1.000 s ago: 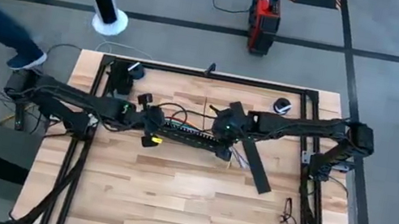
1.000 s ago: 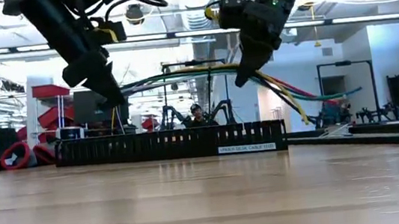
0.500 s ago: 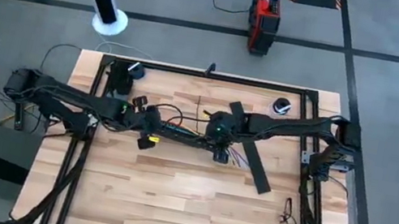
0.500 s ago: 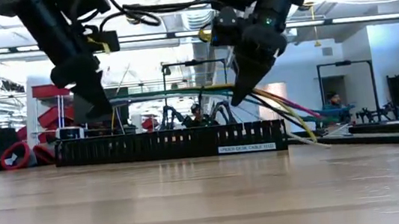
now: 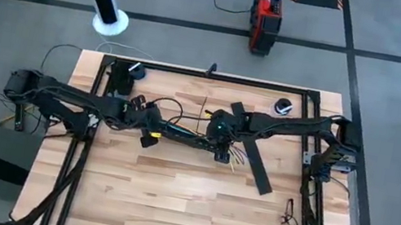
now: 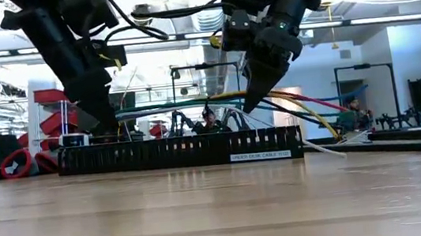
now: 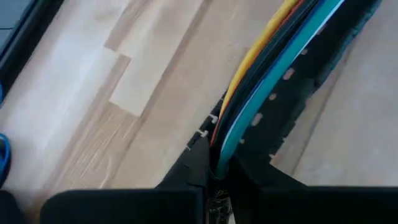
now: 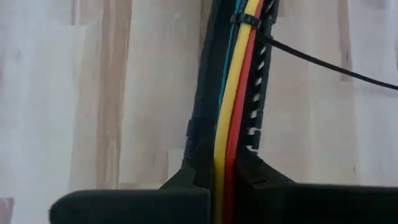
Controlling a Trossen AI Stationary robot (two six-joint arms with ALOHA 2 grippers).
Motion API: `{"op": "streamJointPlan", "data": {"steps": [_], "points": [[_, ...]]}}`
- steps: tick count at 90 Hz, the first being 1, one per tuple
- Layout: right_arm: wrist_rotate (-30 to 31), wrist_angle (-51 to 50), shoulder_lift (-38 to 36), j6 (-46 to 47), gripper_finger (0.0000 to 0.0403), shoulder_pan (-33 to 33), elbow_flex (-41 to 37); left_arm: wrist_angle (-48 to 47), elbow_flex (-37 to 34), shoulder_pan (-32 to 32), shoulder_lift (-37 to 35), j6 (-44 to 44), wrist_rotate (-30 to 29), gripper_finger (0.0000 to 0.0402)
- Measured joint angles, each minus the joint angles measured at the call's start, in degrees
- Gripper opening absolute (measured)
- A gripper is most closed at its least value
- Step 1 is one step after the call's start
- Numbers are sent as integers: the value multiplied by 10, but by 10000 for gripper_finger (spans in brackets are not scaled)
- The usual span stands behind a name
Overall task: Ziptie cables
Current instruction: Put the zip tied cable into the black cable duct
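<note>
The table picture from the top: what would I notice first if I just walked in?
Probably the two dark arms meeting over the middle of the light wooden table, stretching a bundle of yellow, red, teal and grey cables between them. The left gripper and the right gripper each pinch one end, just above a long black comb-slotted plastic channel. A flat black strip lies slanted beside them.

1. The cables [image 6: 193, 104]: a bundle of thin yellow, red, green and teal wires, stretched roughly level above the table.
2. A black zip tie [image 8: 247, 20] girds the bundle.
3. Loose ends [image 6: 314, 118] fan out and droop towards the table.
</note>
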Motion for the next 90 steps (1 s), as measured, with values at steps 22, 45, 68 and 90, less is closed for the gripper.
{"op": "streamJointPlan", "data": {"steps": [22,45,68,90], "points": [[-4,0,0,-5,6,0,-1,-14,-1,4,0,16,18,21],[-6,2,0,-5,6,0,-1,-8,-25,4,0,12,26,21],[-16,-2,0,5,5,1,-1,-27,-25,38,0,12,32,21],[-22,-52,-1,14,36,2,-7,-74,-33,43,1,14,11,93]]}}
